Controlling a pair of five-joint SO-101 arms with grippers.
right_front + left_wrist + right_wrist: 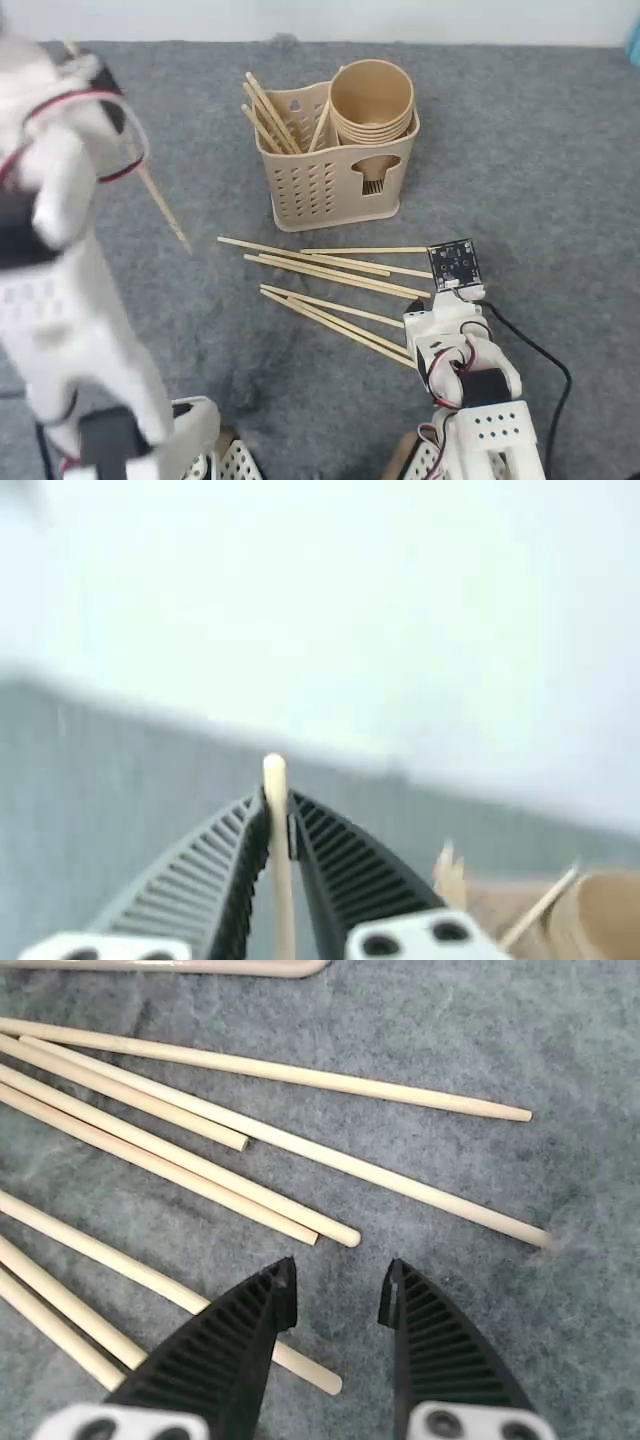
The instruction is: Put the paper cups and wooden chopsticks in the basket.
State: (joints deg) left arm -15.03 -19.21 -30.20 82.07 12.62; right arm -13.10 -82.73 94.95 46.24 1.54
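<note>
My left gripper (278, 815) was raised high off to the side of the mat (540, 150), its fingers clamped on one chopstick (165, 212) that hung slanting down out of them, tip well above the ground and well apart from the basket (310, 190). The basket stood upright toward the far side. The cups (371, 95) were nested as one stack in one compartment, and a few sticks leaned in the one beside it, so I judged the cup half of the job done and the sticks about a third of the way in. The loose chopsticks (300, 254) lay fanned on the mat between the basket and my right arm. My right gripper (337, 1290) hovered low over their near ends with fingers apart, holding nothing; one stick ran just under a fingertip, though I could not tell whether it touched. The step in hand, as I read it, was carrying the held stick over. The next move would call for swinging my left arm across above the stick compartment, tipping the stick closer to upright so its lower end cleared the rim and the leaning ones, and only then letting go. A slanted drop might bounce out, or knock the others askew.
</note>
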